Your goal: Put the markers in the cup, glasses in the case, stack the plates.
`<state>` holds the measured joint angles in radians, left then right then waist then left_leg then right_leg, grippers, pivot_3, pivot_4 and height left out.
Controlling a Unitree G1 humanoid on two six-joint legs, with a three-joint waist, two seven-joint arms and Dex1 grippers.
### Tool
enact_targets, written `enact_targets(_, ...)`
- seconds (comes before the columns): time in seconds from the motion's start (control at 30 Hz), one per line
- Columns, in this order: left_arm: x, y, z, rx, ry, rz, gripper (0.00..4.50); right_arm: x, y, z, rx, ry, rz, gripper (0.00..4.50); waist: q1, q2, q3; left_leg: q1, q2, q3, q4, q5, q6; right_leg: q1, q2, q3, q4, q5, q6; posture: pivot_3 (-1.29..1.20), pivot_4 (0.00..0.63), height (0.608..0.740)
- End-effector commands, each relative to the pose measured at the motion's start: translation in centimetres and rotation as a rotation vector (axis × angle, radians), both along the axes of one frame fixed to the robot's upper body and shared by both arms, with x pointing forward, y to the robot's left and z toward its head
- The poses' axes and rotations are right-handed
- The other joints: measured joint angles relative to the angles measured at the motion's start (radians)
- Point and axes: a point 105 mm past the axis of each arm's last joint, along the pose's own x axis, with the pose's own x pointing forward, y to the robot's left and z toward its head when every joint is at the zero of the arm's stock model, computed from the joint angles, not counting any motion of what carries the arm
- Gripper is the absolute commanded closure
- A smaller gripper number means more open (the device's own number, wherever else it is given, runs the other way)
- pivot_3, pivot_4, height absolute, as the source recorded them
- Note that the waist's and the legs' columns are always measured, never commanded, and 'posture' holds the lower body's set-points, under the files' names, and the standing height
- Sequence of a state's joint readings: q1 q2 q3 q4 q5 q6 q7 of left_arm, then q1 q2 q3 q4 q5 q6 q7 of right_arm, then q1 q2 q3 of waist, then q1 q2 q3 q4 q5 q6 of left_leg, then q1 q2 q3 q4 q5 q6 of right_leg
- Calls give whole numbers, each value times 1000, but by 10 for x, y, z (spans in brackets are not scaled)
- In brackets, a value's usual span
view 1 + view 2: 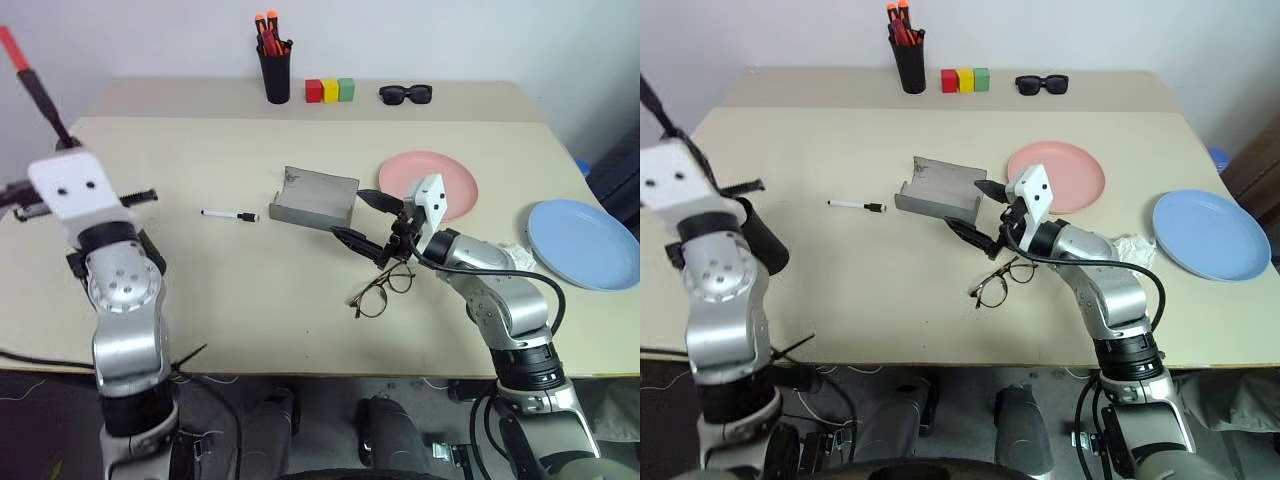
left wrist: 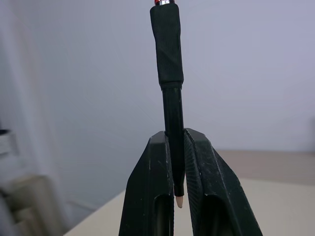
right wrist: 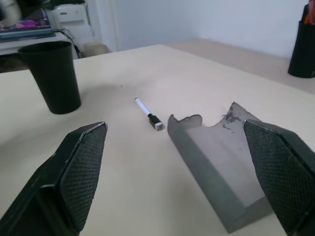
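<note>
The left gripper (image 2: pixel 176 162) is clamped on the black-bodied, red-capped marker (image 2: pixel 170 73), held aloft; this light, rigid, smooth plastic barrel may slip, so a mid-barrel pinch is judged soundest. The right gripper (image 1: pixel 367 218) stands wide apart and empty, between the thin brown wire-rimmed round glasses (image 1: pixel 381 289), just beside it, and the grey hard-sided open case (image 1: pixel 314 198). The glasses look fragile and springy; the bridge is the safest hold. The white-bodied, black-capped marker (image 1: pixel 229 215) lies flat left of the case. The plain black round cup (image 3: pixel 52 76) stands near the table's left edge. The salmon-pink plate (image 1: pixel 452 180) and light-blue plate (image 1: pixel 582 243), shallow glossy plastic, lie apart.
</note>
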<state>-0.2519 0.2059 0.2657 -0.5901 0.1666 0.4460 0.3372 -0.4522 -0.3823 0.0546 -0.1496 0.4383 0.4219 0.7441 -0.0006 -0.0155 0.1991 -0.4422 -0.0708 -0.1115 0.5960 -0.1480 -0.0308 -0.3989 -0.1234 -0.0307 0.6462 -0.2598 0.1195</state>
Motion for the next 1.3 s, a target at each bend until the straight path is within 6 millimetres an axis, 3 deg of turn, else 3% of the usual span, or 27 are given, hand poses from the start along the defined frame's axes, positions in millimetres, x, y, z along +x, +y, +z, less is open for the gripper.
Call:
enact_targets(0.03,-21,4,2,21,-21,68,4477,-1,7,16,25,-44,46,0,3,0,0,0,0,0,0,0,0,0,0,0,0,0,0,0,150,740)
enact_targets(0.37,-27,10,-36,-17,59,94,4477,-2,13,31,72,-43,79,0,13,0,0,-1,1,-1,0,0,0,-2,3,1,-1,1,-3,0,150,740)
enact_targets(0.7,-24,11,-47,-54,73,94,4477,-4,10,26,73,-44,66,0,13,0,0,-2,2,-1,0,0,0,-3,3,1,-1,1,-3,0,150,740)
enact_targets(0.8,-21,8,-46,-54,75,86,3325,-5,11,25,74,-42,66,0,13,0,0,-2,2,-1,0,0,0,-3,3,1,-1,1,-3,0,150,740)
enact_targets(0.9,-20,6,-47,-55,79,85,1865,-5,11,24,75,-40,65,0,13,0,0,-2,2,-1,0,0,0,-4,3,1,-1,1,-3,0,150,740)
enact_targets(1.17,-20,5,-48,-59,80,89,1865,-6,13,21,77,-33,74,0,13,0,0,-2,2,-1,-1,0,0,-4,3,1,-1,1,-3,0,150,740)
enact_targets(1.3,-17,1,-36,-53,37,53,1865,-6,13,21,80,-33,75,0,13,0,0,-2,2,-1,-1,0,0,-4,3,1,-2,1,-3,0,150,740)
